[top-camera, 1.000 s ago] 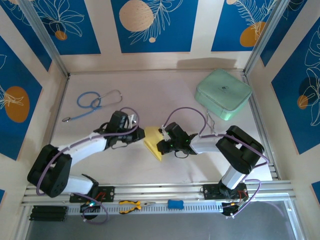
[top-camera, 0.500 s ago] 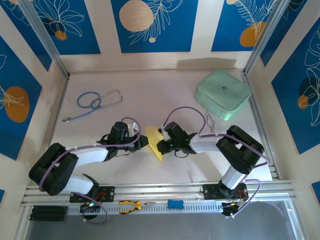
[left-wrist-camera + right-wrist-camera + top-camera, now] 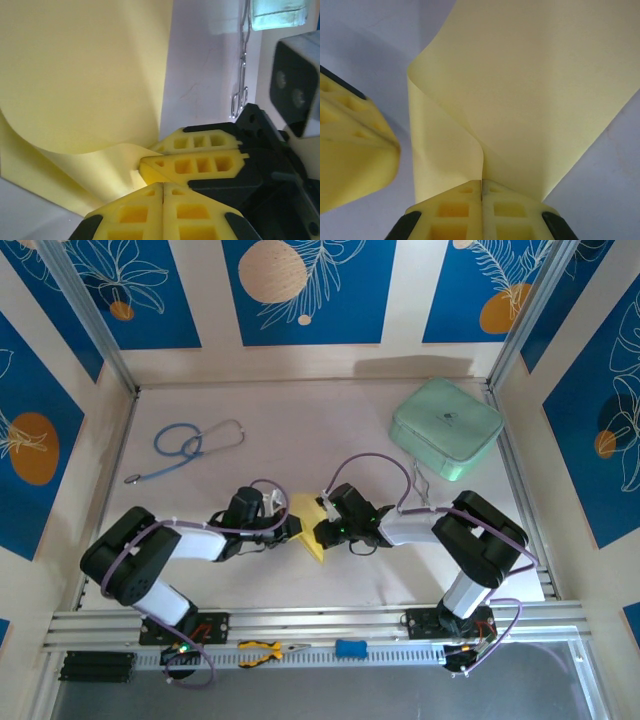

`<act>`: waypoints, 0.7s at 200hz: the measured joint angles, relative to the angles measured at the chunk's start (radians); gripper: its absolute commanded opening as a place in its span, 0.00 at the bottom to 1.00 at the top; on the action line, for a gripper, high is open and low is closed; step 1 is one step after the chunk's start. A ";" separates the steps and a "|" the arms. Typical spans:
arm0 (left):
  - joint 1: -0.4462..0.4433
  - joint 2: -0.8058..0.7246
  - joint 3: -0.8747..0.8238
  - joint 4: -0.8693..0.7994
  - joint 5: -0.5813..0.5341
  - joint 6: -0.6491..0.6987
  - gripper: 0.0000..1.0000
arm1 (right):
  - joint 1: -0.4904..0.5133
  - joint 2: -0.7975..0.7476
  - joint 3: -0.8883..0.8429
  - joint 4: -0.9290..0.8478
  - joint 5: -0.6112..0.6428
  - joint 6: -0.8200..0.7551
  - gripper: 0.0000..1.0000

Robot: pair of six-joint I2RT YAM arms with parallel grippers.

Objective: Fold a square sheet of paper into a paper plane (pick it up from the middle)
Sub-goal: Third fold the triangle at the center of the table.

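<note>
The pale-yellow square sheet of paper [image 3: 310, 542] lies mid-table, folded over and curled; I cannot tell a paper plane shape in it. My right gripper [image 3: 321, 531] is shut on its right edge; in the right wrist view the sheet [image 3: 535, 90] rises in a crease out of the closed right gripper [image 3: 481, 183]. My left gripper [image 3: 293, 528] is at the sheet's left edge, tip to tip with the right one. In the left wrist view the left gripper [image 3: 163, 186] is shut with no paper seen in its seam, and the curled sheet [image 3: 85, 75] lies just beyond.
A mint-green case [image 3: 446, 427] stands at the back right, with a thin chain [image 3: 243, 65] on the table near it. A blue stethoscope [image 3: 190, 445] lies at the back left. Yellow-handled pliers [image 3: 262, 649] and a small blue object [image 3: 350, 648] rest on the front rail.
My left arm has swung its gripper forward and to the right, up to the sheet's left edge beside the right gripper. The right arm and the paper have stayed put.
</note>
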 measured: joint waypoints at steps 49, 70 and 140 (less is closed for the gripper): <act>-0.001 0.039 -0.005 0.030 0.010 -0.007 0.03 | 0.001 0.004 0.006 -0.002 0.000 0.000 0.03; -0.003 0.040 -0.006 0.040 0.010 -0.007 0.04 | 0.001 0.004 0.006 -0.002 0.000 0.000 0.03; -0.004 0.043 0.011 -0.014 0.010 0.024 0.05 | 0.001 0.004 0.009 -0.008 0.000 -0.003 0.03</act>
